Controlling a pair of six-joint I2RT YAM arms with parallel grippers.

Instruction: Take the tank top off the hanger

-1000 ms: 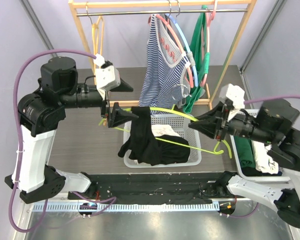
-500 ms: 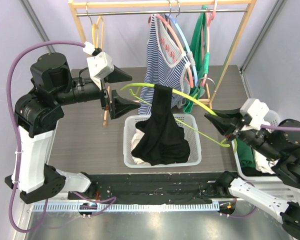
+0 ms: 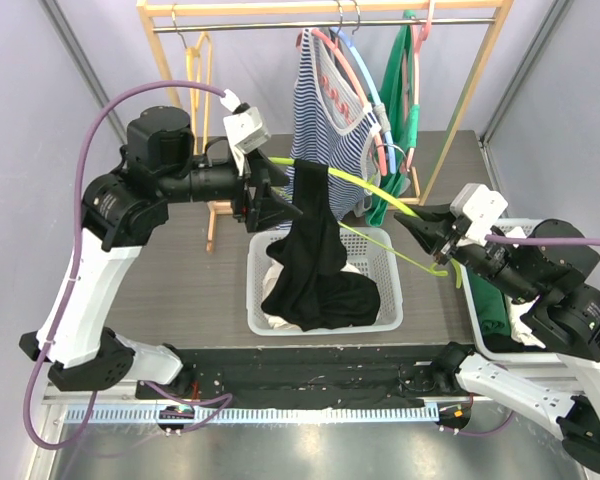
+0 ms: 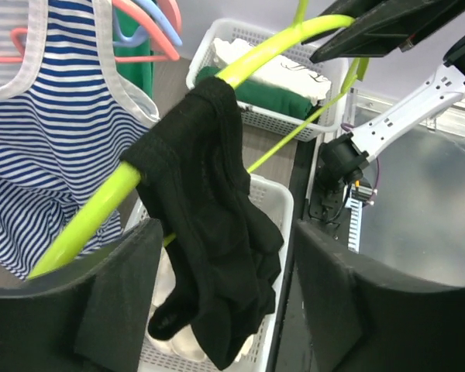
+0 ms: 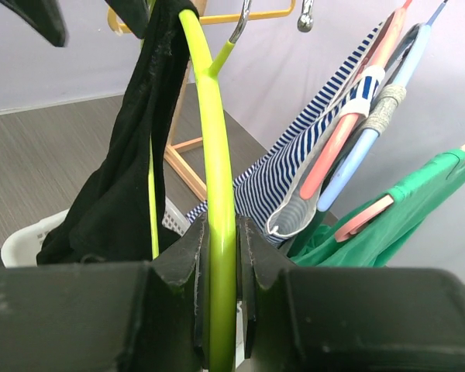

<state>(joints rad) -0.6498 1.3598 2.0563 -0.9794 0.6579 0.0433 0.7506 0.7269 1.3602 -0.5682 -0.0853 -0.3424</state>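
A black tank top [image 3: 310,240] hangs by one strap from a lime green hanger [image 3: 360,185], and its lower part rests in a white basket [image 3: 392,300]. My right gripper [image 3: 412,220] is shut on one end of the hanger [image 5: 215,116], with the tank top [image 5: 128,178] draped off the far end. My left gripper [image 3: 275,200] is open beside the strap. In the left wrist view the tank top [image 4: 209,201] hangs between my wide-apart fingers [image 4: 116,294], under the hanger [image 4: 256,62]; I see no contact.
A wooden rack [image 3: 170,75] at the back holds a striped tank top [image 3: 315,130] and a green garment [image 3: 400,110] on hangers. A second basket [image 3: 472,300] at the right holds green and white clothes. White cloth lies under the black top in the basket.
My left arm swung right and its open gripper closed in around the hanging strap. My right gripper shifted slightly toward the rack with the hanger, and the tank top now hangs straighter over the basket.
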